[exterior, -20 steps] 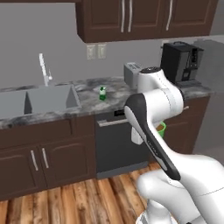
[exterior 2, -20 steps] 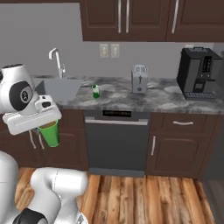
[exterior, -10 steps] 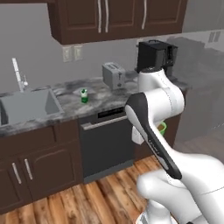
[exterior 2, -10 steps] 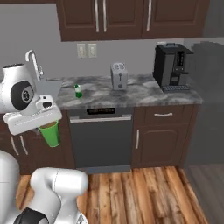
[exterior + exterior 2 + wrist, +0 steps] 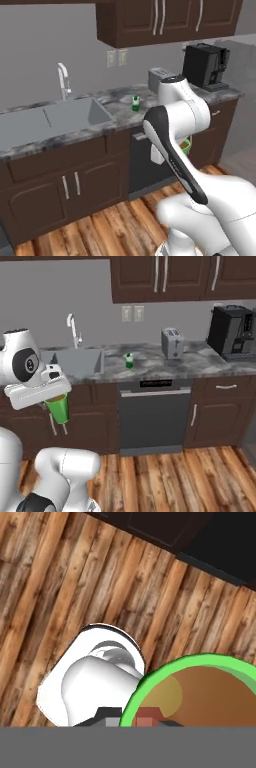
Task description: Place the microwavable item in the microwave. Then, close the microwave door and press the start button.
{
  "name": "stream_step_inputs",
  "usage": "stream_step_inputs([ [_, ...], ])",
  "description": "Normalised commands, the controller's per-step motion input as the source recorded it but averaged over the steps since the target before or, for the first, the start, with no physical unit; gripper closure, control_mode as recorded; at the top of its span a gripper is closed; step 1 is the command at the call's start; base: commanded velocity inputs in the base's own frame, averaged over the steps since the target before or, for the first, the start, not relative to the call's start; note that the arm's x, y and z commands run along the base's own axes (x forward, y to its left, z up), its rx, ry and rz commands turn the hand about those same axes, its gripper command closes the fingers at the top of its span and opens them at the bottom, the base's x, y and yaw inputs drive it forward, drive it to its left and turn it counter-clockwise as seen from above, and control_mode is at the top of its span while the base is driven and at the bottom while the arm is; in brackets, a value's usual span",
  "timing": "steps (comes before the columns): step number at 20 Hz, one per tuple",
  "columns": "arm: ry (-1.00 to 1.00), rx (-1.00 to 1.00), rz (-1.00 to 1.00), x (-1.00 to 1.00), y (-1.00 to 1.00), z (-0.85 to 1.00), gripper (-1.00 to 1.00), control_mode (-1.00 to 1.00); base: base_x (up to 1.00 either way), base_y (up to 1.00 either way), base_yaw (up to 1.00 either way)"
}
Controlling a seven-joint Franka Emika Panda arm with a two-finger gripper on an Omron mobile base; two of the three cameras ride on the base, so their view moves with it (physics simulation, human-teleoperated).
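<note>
Right base view, scanning left to right: pincer at far left, held low in front of the dark lower cabinets, closed on the green cup, which hangs upright just beneath the hand with its rim tucked under the white wrist. Hand view confirms: bright green rim and brown liquid directly below the camera (liquid surface looks level, so no tilt to note), wood floor underneath. Further right on the table: sink with faucet, small green carton, toaster, coffee machine at far right; dishwasher below the carton. Key relation: the cup is already in the pincer, long axis vertical, well below table height. No microwave to aim at here; the cup's destination lies somewhere outside these frames. Judgement: task is in the carry stage, cup secured, placement not yet done. Next move likely calls for bringing the microwave into range while keeping the cup upright; spill risk if the wrist rolls.
</note>
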Motion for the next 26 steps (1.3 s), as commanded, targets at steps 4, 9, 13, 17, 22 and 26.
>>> stream_step_inputs([
  [4,0.00,0.00,0.00,0.00,0.00,0.00,1.00,1.00,0.23,1.00,0.00],
  [9,0.00,0.00,0.00,0.00,0.00,0.00,1.00,1.00,0.35,1.00,0.00],
  [13,0.00,0.00,0.00,0.00,0.00,0.00,1.00,1.00,0.51,1.00,0.00],
  [17,0.00,0.00,0.00,0.00,0.00,0.00,1.00,1.00,0.51,1.00,0.00],
  [22,0.00,0.00,0.00,0.00,0.00,0.00,1.00,1.00,0.20,1.00,0.10],
  [26,0.00,0.00,0.00,0.00,0.00,0.00,1.00,1.00,-0.31,0.87,0.32],
])
